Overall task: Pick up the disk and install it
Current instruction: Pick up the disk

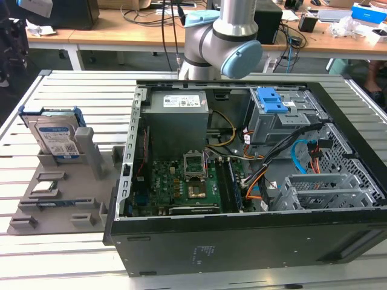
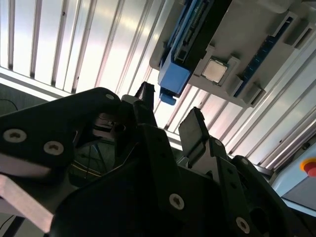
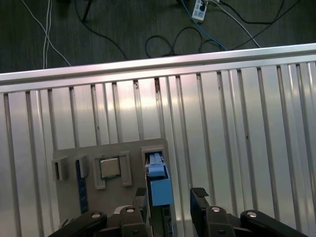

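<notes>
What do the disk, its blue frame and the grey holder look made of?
By looks: the disk, silvery metal casing with dull sheen and paper-like label; the blue frame, likely plastic, uniform matte colour; the grey holder, probably plastic, matte and blocky.

I count one disk, standing in one grey holder tray on the exterior view's left. That tray also carries one small square chip. There is one open computer case toward the exterior view's right, and inside it I count one green motherboard, one grey power supply box and one blue latch. One slatted table bears all of it. I have one gripper, with two fingers. The second wrist view has one red button.
</notes>
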Tool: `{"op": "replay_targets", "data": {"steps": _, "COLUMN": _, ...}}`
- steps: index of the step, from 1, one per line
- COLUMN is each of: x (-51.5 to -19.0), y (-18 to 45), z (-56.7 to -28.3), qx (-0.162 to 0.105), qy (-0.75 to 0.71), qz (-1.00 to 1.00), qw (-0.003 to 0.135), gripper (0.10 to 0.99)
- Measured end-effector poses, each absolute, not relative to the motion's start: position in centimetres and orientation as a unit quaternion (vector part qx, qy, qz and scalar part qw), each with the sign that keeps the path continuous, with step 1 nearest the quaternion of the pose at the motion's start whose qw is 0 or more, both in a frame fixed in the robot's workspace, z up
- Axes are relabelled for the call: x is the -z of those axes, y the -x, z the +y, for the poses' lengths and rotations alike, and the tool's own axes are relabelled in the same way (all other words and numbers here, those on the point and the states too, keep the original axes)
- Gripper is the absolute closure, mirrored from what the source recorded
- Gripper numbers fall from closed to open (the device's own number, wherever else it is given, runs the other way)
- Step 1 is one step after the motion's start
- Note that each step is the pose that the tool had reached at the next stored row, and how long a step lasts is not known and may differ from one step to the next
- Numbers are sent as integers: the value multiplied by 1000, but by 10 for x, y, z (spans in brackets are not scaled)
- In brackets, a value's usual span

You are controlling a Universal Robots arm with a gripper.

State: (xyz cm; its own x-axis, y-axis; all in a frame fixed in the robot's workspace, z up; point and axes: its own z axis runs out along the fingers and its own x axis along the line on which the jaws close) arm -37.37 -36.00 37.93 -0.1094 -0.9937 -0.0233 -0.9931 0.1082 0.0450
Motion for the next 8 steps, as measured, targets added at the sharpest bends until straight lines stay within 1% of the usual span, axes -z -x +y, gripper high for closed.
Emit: {"op": "replay_targets", "data": {"steps": 8, "x": -371, "y": 373, "z": -360, "qx": 25, "qy": -667, "qz": -744, "qw": 6, "gripper": 604}}
